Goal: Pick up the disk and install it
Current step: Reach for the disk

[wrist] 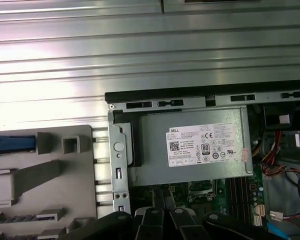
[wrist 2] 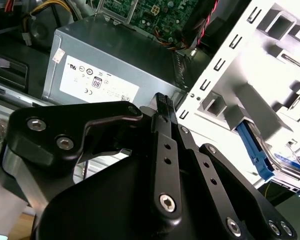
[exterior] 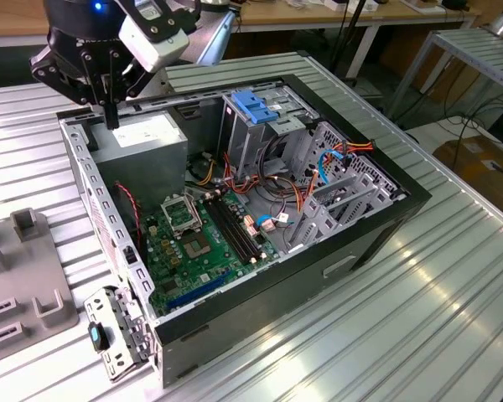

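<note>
Disk, a flat silver-grey metal hard drive with a blue-and-white label in a bright blue plastic frame (wrist 2: 254, 150), sits slotted in the pale grey moulded fixture (wrist 2: 270, 60) in the second wrist view, only its edge and a corner of the label showing. The black linkage gripper (wrist 2: 162, 100) is well apart from it, fingers pressed together on nothing, over the big grey metal box with a white label (wrist 2: 97, 65). In the first wrist view the disk's blue edge (wrist: 10, 145) lies at the far side of the fixture (wrist: 65, 175), outside the case; the gripper (wrist: 161, 192) hangs at the grey box (wrist: 190, 145). In the exterior view the gripper (exterior: 111, 117) hovers above the grey box (exterior: 147, 138) at the corner of the open black computer case (exterior: 386, 218), with a separate blue tabbed bracket (exterior: 256, 105) on the drive cage and the fixture (exterior: 33, 310) on the ribbed metal table (exterior: 402, 318). Likely rigid, fairly dense, shock-sensitive; the metal faces look slick, so pinching across the blue frame's long edges seems safest.
</note>
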You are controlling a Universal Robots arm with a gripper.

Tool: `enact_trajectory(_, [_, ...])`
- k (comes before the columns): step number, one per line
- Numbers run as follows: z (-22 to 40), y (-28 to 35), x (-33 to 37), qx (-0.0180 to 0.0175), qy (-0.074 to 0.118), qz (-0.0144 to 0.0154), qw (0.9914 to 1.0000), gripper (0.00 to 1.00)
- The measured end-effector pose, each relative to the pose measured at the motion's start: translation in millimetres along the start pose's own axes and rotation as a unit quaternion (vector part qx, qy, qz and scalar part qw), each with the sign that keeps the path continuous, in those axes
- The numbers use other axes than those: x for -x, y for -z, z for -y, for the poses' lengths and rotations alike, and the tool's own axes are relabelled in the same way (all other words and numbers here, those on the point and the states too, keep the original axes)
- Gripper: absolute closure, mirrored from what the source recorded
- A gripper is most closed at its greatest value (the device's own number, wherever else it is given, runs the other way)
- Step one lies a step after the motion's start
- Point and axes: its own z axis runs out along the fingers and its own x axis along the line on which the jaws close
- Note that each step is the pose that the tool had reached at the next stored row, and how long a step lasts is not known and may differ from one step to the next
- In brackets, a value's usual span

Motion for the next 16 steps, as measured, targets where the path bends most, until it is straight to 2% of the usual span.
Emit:
enact_trajectory(5, [0.5, 0.1, -6.1, 0.0000, 0.000, 0.0000, 1.00000, 0.89])
enact_trajectory(16, [2.5, 0.5, -33.2, 0.0000, 0.000, 0.0000, 1.00000, 0.89])
